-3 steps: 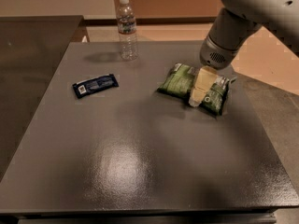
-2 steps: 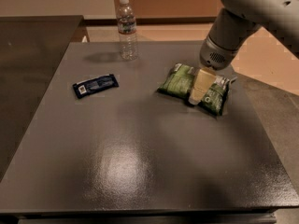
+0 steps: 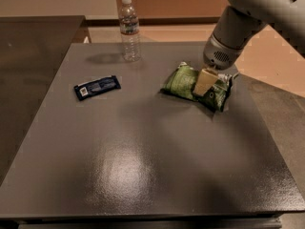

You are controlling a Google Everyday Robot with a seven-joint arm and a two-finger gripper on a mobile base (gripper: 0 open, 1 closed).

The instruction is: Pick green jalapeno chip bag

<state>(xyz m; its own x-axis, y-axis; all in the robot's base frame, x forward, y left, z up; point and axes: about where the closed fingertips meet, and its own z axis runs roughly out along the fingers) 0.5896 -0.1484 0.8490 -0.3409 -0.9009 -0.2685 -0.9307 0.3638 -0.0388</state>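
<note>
Camera view shows a clear plastic water bottle (image 3: 129, 28) with a white cap standing upright near the far edge of the grey table (image 3: 143, 166), left of middle; how full it is cannot be made out. The green jalapeno chip bag (image 3: 180, 82) lies crumpled toward the right edge in the far half, sealed, so its contents are hidden. The gripper (image 3: 206, 82) is down on the bag's middle, its pale end touching the bag and covering part of the label. Whether it is clamped on the bag or only set against it cannot be told. A flat dark blue packet (image 3: 97, 87) lies toward the left edge. The grey arm (image 3: 243, 27) is cut off at the top and right.
</note>
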